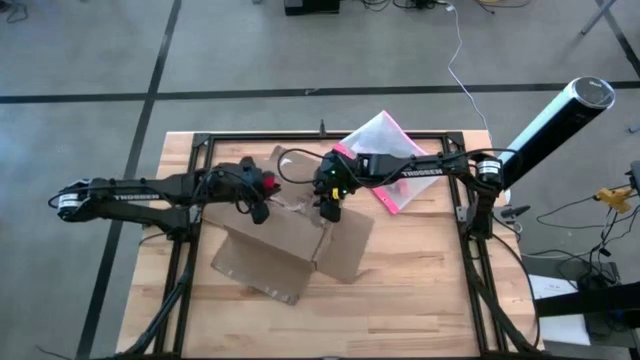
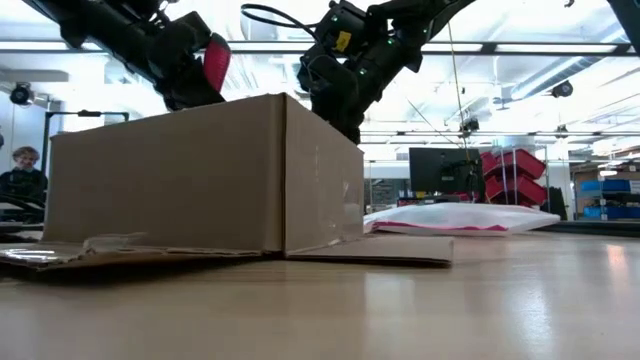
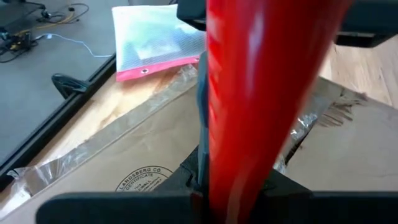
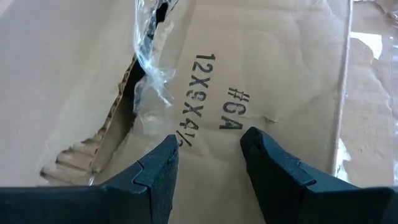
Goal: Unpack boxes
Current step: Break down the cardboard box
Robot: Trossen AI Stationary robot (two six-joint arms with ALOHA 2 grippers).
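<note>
the cardboard box (image 4: 267,74) carries black stamped print on its flap, seen from the right wrist view: "#6a" and beside it "12x9x4½", the last figure partly hidden behind the right gripper (image 4: 208,155). in the left wrist view the same box (image 3: 124,155) shows a round maker's stamp whose upper arc seems to read "langsberg co." with "certificate" beneath it; the lettering is small and i cannot be sure of the first word. from overhead, each arm bears white lettering along its forearm, the left arm (image 1: 130,195) and the right arm (image 1: 425,168), too small to read.
</note>
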